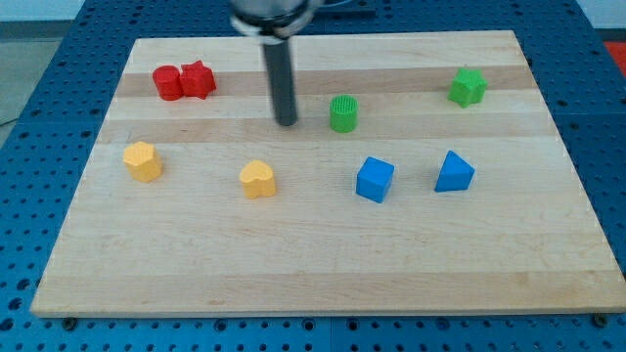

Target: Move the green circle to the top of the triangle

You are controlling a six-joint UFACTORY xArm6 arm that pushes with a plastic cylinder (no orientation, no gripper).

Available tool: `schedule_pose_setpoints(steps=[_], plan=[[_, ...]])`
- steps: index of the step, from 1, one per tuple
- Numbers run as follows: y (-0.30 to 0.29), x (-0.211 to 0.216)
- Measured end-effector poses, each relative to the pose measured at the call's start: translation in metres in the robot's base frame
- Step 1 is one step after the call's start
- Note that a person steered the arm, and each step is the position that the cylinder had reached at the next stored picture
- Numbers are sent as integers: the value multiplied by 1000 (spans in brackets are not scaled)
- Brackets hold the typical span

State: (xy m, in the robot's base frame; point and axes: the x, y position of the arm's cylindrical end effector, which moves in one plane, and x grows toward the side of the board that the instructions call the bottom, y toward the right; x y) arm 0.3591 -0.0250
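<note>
The green circle [343, 113] stands on the wooden board, a little right of centre in the upper half. The blue triangle [453, 172] lies to its lower right. My tip [287, 123] rests on the board just left of the green circle, with a small gap between them. The dark rod rises from the tip to the view's top.
A blue cube [375, 180] sits left of the triangle. A green star [468, 87] is at the upper right. A red circle [167, 82] and a red star [198, 79] touch at the upper left. A yellow hexagon [143, 161] and a yellow heart [258, 180] lie at the left.
</note>
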Motion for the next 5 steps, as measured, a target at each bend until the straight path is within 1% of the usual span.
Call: schedule_pose_setpoints(steps=[1, 2, 3, 4, 5], plan=[[41, -7], [41, 21], [58, 39], [107, 28], [127, 19]])
